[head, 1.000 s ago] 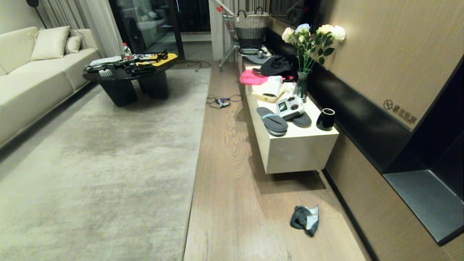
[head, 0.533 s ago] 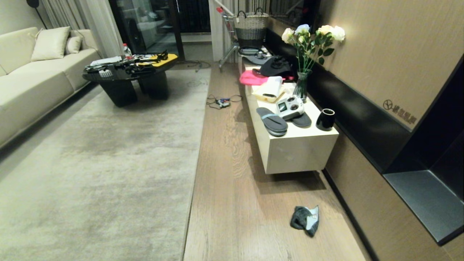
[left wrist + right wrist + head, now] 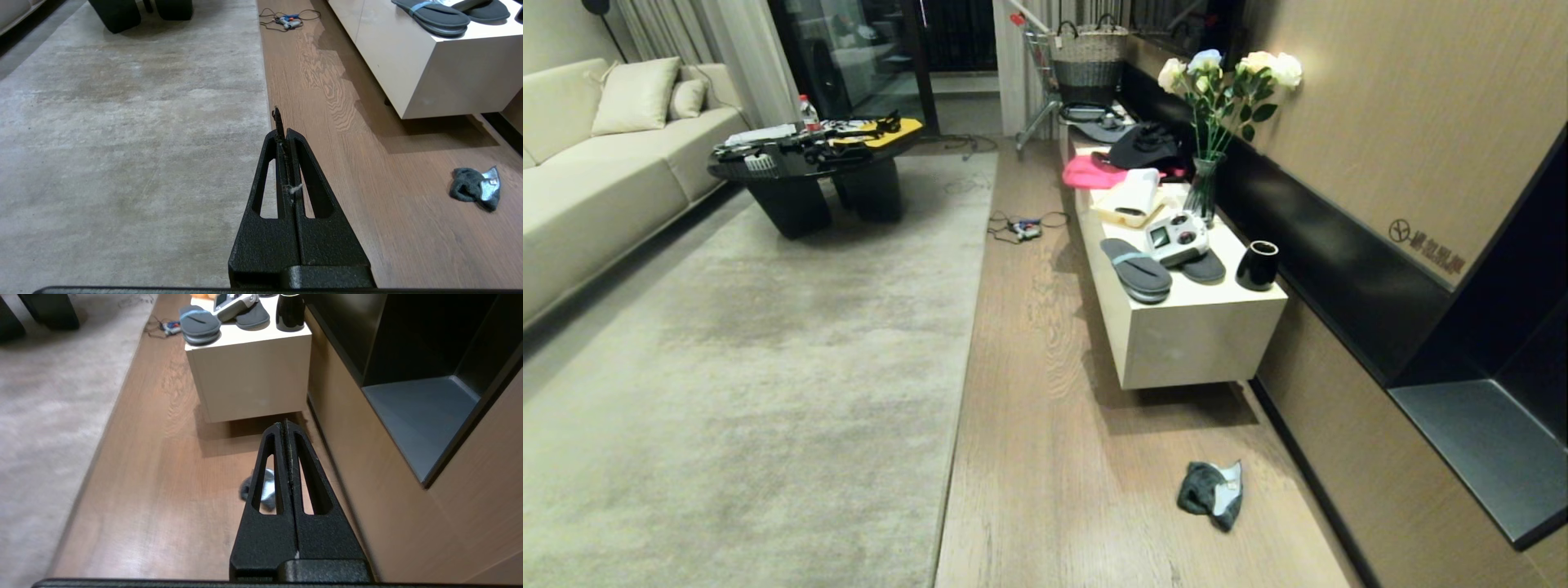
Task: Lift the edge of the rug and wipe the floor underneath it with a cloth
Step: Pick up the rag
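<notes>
Almost nothing has changed: the view has tipped only a tiny bit, so the job has not really started. The cloth [image 3: 1210, 494] lies on the floor [image 3: 1045, 425], near and to the right, well apart from the rug edge [image 3: 956, 408], which lies flat. The left gripper [image 3: 282, 118] and right gripper [image 3: 285, 426] are both clenched tight, holding nothing.

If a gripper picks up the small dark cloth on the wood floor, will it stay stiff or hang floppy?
The cloth lies crumpled in soft folds on the floor, so it would probably hang limp from a pinch. Its fluffy pile suggests it is light and unlikely to slip from shut fingers. Pushed, it would likely bunch up or slide on the slightly shiny planks, not roll.
</notes>
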`<state>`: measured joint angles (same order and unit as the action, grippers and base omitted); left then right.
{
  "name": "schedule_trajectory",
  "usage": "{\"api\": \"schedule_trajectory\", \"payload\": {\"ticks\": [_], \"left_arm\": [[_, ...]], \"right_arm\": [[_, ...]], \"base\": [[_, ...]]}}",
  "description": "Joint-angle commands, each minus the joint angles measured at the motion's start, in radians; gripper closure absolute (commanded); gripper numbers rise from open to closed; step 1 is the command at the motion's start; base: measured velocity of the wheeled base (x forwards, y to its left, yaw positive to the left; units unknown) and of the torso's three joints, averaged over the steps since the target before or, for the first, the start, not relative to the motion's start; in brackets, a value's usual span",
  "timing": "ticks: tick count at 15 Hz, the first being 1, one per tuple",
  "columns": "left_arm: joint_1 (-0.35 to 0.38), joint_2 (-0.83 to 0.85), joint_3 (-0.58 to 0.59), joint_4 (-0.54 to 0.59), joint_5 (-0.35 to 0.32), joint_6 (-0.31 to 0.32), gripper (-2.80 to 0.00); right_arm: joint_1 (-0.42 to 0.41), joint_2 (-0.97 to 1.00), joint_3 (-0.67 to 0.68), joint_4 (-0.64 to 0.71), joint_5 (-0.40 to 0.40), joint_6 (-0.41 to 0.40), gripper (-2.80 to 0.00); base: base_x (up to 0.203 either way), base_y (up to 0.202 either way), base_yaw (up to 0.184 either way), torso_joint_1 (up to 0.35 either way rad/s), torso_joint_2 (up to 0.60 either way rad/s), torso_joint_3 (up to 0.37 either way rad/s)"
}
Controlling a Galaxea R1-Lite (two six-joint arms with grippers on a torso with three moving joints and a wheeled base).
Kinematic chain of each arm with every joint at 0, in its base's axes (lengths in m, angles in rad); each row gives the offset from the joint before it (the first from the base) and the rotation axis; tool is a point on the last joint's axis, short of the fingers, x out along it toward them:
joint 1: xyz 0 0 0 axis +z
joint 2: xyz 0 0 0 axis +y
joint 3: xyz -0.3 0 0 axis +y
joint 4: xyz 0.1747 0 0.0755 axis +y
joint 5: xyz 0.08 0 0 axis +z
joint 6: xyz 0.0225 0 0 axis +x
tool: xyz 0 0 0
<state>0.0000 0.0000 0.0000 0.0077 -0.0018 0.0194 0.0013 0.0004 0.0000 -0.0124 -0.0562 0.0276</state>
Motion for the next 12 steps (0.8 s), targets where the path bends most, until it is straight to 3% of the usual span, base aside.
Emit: {"api": "schedule_trajectory", "payload": {"ticks": [1,12], "left_arm": [[0.000,0.002,0.000,0.000,0.000,0.001,0.00],[0.000,0.002,0.000,0.000,0.000,0.001,0.00]], "right_arm": [[0.000,0.000,0.000,0.000,0.020,-0.015,0.00],[0.000,0.001,0.000,-0.003,0.018,0.028,0.00]], "base": [[0.000,0.000,0.000,0.000,0.00,0.000],[0.000,0.000,0.000,0.000,0.00,0.000]]}}
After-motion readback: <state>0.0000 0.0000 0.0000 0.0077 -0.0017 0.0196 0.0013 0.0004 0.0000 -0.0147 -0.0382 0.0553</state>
